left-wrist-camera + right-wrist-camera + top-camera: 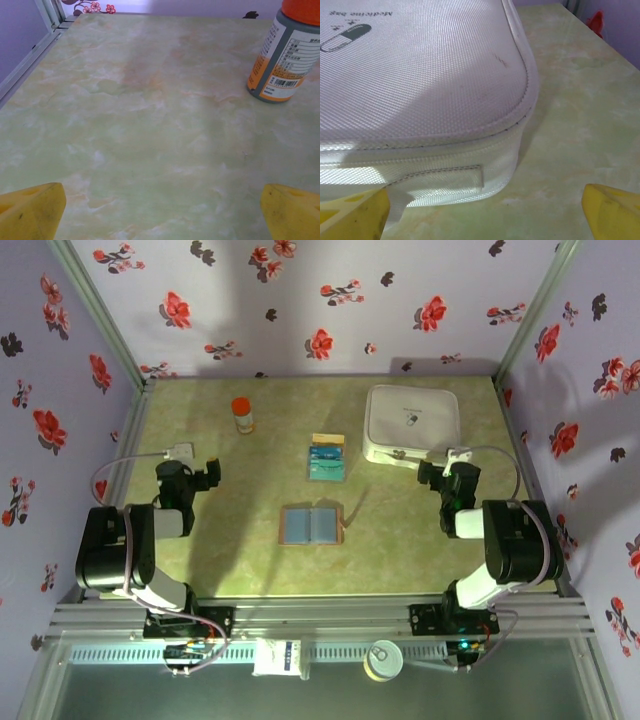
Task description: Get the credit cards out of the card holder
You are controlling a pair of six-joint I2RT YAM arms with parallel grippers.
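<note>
Green marbled table (420,550), purple floral walls (300,310) round it. Card holder (312,524) lies open flat mid-table, blue-grey inside up, long axis parallel w/ the near edge. Credit cards (326,461) are stacked just beyond it, toward the far edge. I've got both claws wide open, empty: L claw (208,474) well left of the holder, R claw (438,474) well right, by the white bag (412,420).

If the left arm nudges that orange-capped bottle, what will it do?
The orange-capped bottle stands upright and narrow, so a high push would probably tip it. Its round body would then likely roll on the smooth table.
</note>
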